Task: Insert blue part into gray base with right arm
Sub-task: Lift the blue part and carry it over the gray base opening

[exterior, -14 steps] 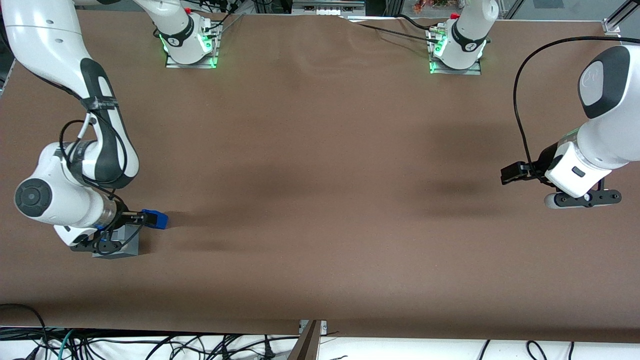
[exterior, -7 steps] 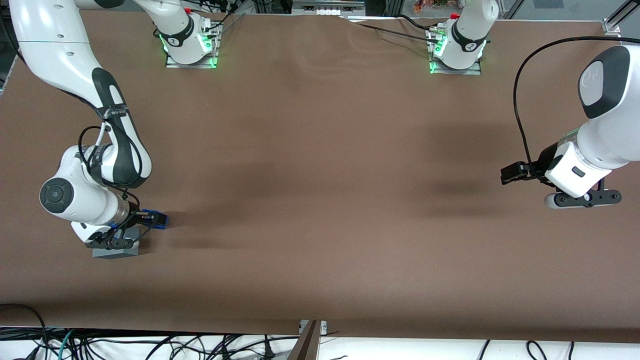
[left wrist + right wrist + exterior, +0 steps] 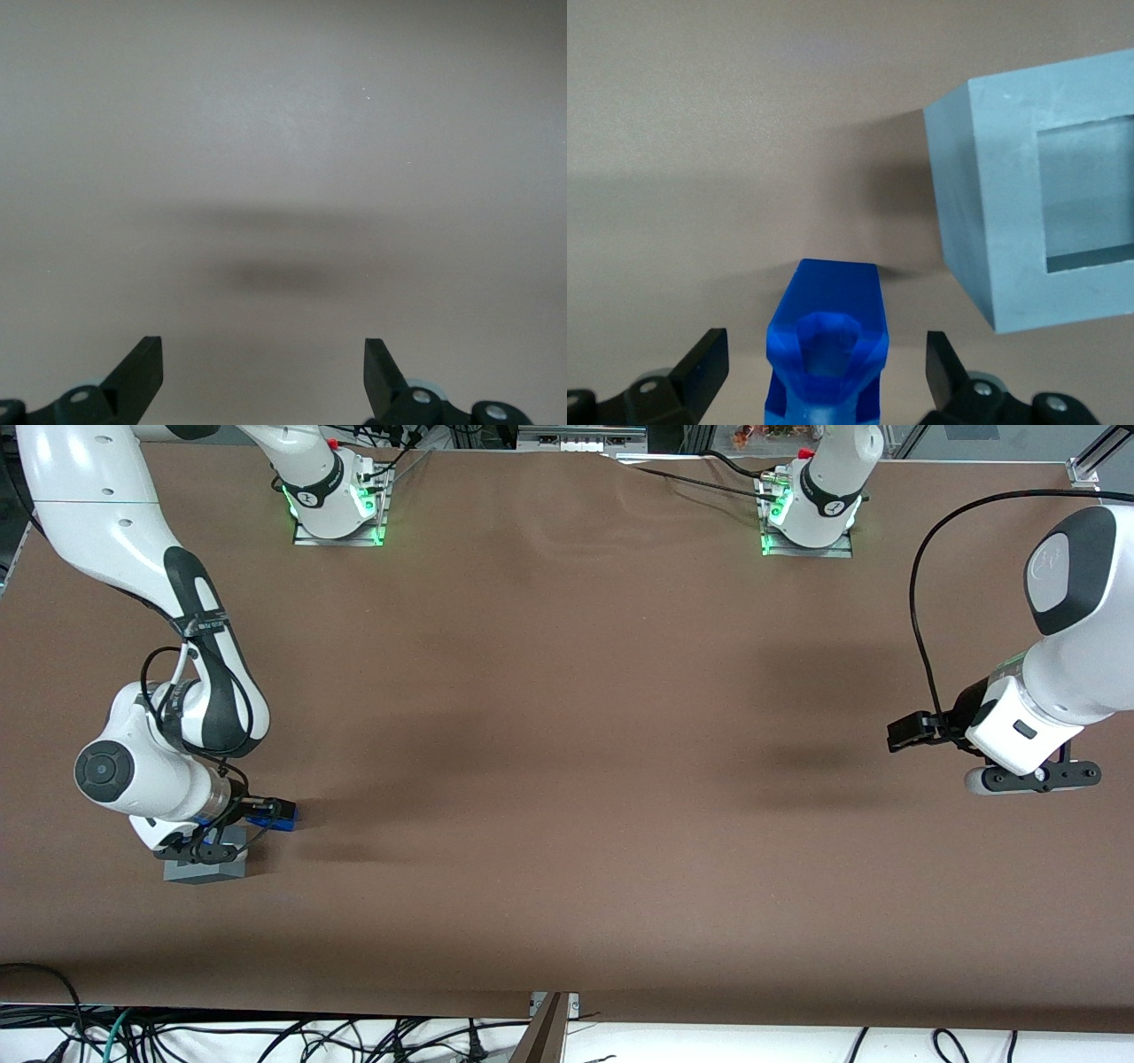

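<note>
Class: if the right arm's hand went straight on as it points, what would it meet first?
Probably the small bright blue plastic block, sitting between the open black hand's fingers, untouched; then the brown table. The light gray plastic cube lies beside that line.

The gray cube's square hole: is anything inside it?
The gray base shows a bare recess; part of it runs out of view. The blue part sits between the open gripper's fingers, apart from it.
</note>
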